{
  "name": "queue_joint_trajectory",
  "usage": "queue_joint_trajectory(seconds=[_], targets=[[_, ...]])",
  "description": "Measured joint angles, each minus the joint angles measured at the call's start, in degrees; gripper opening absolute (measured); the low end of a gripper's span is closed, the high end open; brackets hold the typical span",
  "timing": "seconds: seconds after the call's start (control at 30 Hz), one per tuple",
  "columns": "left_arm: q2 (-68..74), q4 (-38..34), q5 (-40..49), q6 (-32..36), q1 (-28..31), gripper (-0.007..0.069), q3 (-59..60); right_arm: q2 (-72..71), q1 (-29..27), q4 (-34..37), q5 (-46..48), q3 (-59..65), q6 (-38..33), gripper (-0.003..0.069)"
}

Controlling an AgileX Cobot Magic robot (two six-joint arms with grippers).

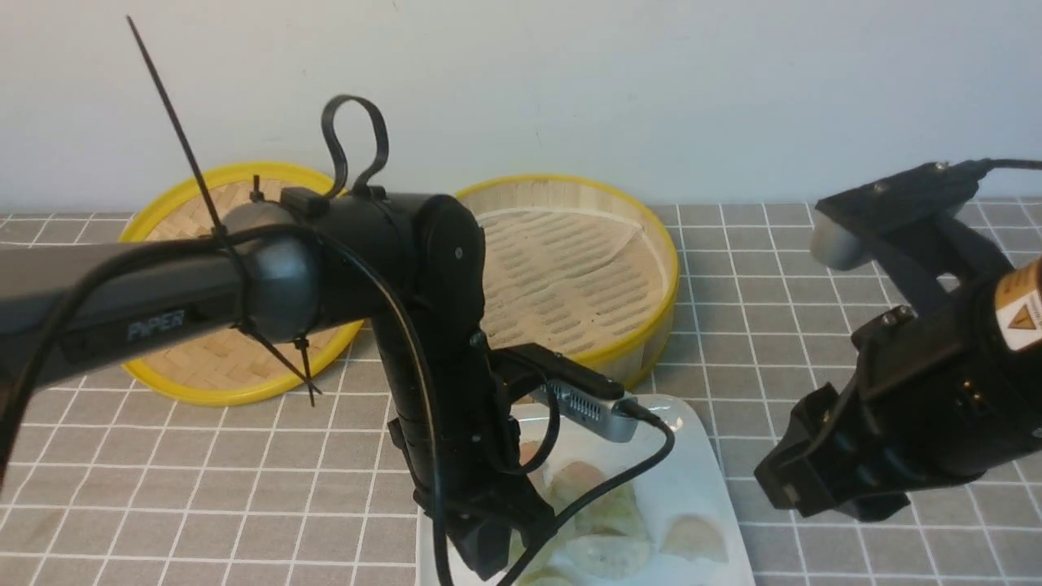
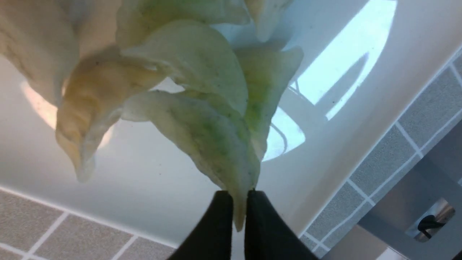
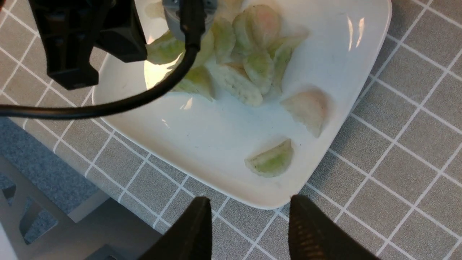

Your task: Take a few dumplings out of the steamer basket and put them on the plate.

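Observation:
The white plate (image 1: 692, 456) lies at the front centre with several dumplings (image 1: 602, 513) on it. My left gripper (image 2: 236, 196) is down over the plate and shut on the tip of a pale green dumpling (image 2: 209, 144) that lies against the pile. In the right wrist view a pink-tinted dumpling (image 3: 305, 108) and a green one (image 3: 270, 160) lie apart from the pile (image 3: 249, 61). My right gripper (image 3: 249, 206) is open and empty, above the table just off the plate's corner. The steamer basket (image 1: 659, 244) behind the plate shows only its pale liner.
The flat woven lid (image 1: 203, 358) lies at the back left, partly behind my left arm. The left arm's wrist camera (image 1: 590, 407) and cable hang over the plate. A wall closes the back of the tiled table (image 1: 163, 488).

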Motion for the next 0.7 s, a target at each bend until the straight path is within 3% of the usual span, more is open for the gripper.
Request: queue_joint_trajectory(seconds=[0.17,0.47,0.57,0.7], targets=[[0.86,0.04,0.06,0.00,0.00,0.0074,0.00,0.00,0.00,0.01,0.00,0.05,0.38,0.0275],[0.91,1.13,0.06,0.00,0.00,0.0295,-0.27,-1.96,0.00,0.18,-3.05,0.19,1.33,0.0259],[0.74,3.23,0.06,-0.57,0.00,0.0279,-1.32,-5.70,0.00,0.10,-7.32,0.28,1.68,0.0201],[-2.49,5.51,0.05,-2.06,0.00,0.0162,-1.51,-11.93,0.00,-1.63,-14.17,0.77,3.45,0.0085]])
